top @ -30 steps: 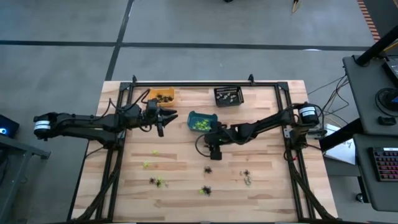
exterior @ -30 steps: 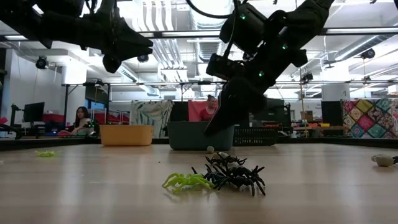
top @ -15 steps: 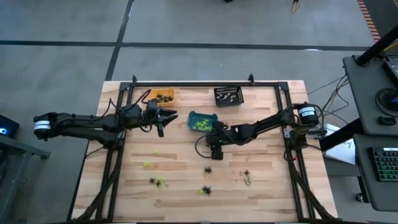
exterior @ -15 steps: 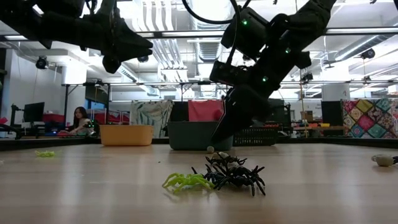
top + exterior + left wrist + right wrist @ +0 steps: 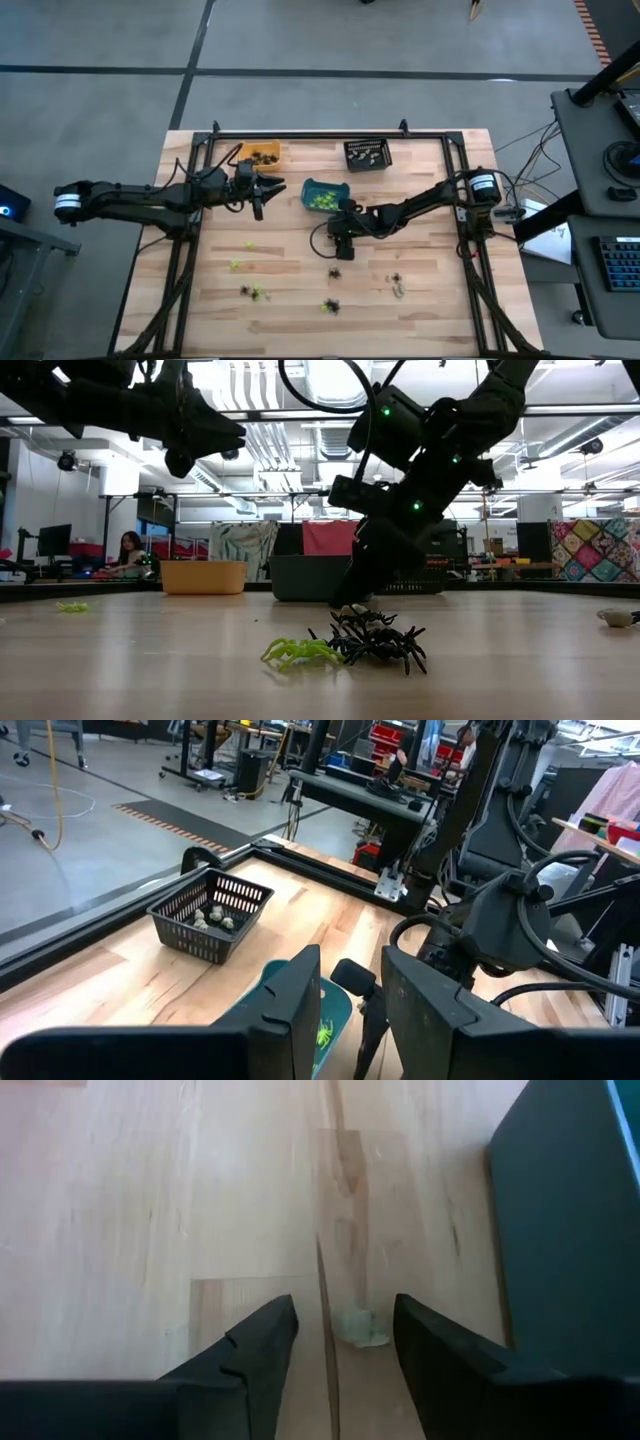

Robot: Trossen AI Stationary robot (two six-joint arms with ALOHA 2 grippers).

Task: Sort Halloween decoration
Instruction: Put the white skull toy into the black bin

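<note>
A pale grey-white trinket (image 5: pixel 360 1328) lies on the wooden table just beside the teal bin (image 5: pixel 560 1230). My right gripper (image 5: pixel 345 1308) is open and low over it, one finger on each side, not touching. In the high view the right gripper (image 5: pixel 338 246) sits just near of the teal bin (image 5: pixel 325 195), which holds green trinkets. My left gripper (image 5: pixel 268 190) hovers open and empty left of that bin. Green and black trinkets (image 5: pixel 335 272) lie scattered on the near half of the table. In the low view a green trinket (image 5: pixel 300 651) and black ones (image 5: pixel 378 640) lie in front.
The orange bin (image 5: pixel 258 153) and the black basket (image 5: pixel 367 153), with pale pieces inside, stand at the far edge. The teal bin's wall is close beside my right fingers. Another pale trinket (image 5: pixel 615 617) lies far right. A black frame rail (image 5: pixel 310 134) rims the table.
My right gripper has come down toward the table, ending low around the pale trinket beside the teal bin. The trinkets lie where they did.
</note>
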